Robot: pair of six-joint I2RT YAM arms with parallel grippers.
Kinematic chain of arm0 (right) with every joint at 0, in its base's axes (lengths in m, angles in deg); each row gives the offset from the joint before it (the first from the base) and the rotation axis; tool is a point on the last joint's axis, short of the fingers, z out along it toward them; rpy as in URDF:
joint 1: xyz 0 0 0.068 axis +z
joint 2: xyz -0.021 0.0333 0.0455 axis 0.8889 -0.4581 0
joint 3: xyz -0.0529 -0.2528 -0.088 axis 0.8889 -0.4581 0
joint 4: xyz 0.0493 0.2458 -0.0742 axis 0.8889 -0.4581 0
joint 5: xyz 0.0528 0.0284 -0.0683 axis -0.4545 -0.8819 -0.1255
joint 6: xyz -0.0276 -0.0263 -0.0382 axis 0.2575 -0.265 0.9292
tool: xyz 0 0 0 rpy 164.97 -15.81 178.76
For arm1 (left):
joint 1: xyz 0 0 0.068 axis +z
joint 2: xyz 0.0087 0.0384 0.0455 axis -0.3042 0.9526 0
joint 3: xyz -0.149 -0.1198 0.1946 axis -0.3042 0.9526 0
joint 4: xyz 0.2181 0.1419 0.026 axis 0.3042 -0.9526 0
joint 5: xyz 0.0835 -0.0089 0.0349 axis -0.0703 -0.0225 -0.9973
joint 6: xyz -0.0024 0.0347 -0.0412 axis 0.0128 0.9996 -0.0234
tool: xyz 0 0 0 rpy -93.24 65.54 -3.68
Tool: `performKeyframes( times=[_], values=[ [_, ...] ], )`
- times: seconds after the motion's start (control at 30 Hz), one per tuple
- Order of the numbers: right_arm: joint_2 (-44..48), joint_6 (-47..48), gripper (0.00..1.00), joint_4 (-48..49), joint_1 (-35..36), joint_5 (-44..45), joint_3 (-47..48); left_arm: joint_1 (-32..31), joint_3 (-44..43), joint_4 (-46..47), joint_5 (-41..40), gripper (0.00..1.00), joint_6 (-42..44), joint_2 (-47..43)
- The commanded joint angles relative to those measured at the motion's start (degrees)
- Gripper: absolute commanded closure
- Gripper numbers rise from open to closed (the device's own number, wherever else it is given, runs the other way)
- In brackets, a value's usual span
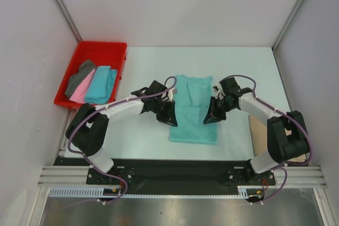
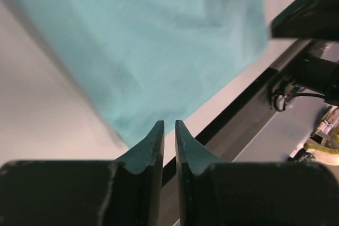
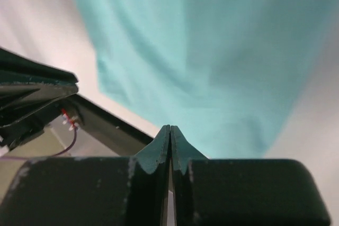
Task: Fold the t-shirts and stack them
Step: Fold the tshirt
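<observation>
Though wrist views crop mint t-shirt [image 1: 193,124] | top shows red tray [image 1: 100,52]

Tan shirt [image 1: 256,136] mostly hidden behind right arm [image 1: 260,107]; wrist views blurred

Top view was bright, evenly lit from above, sharp. Soft shadows fell on the table [image 1: 139,132] under both arms, with mild glare on the metal strip [image 1: 175,211] by the bases. Wrist views: shirt [image 2: 159,35] ahead of the left gripper [image 2: 169,124] and right gripper [image 3: 170,128] was smeared with soft edges; fingers [image 2: 151,149] dark, fairly crisp.
</observation>
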Motion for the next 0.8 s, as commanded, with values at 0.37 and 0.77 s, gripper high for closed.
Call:
performKeyframes(
  times=[0.37, 0.77],
  values=[
    [-10.78, -1.81, 1.0, 7.72, 5.77, -12.22, -9.07, -0.91, 9.82, 14.35, 6.32, 0.99, -7.89, 10.77],
    [-1.38, 0.49, 1.0, -4.07, 6.12, 2.92, -4.08, -3.54, 5.71, 2.86, 1.13, 0.96, -4.29, 4.81]
  ],
)
